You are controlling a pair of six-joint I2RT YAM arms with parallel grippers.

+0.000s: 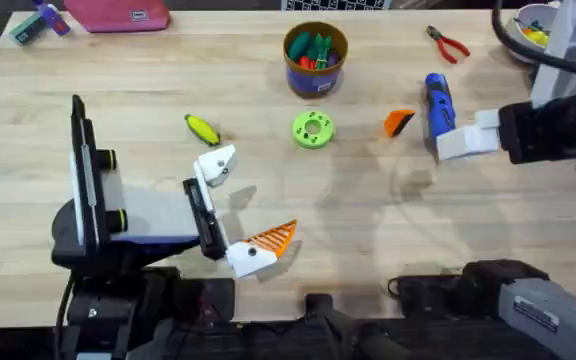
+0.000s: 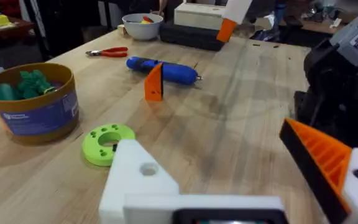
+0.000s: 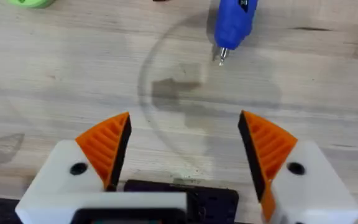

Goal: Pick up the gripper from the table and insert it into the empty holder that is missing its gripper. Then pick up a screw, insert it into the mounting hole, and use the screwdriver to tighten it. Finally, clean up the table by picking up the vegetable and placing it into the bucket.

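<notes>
Orange fingertip lies beside the screwdriver; centre your wide-open right gripper over it, avoiding the screwdriver.

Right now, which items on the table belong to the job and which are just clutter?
Job items: orange gripper, empty white holder on the left arm, blue screwdriver, yellow vegetable, bucket, green disc.

Lying about: red-handled pliers, white bowl, pink case.

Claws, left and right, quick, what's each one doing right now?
Left claw: open, holding nothing, one finger missing its orange pad.
Right claw: open, holding nothing.
</notes>
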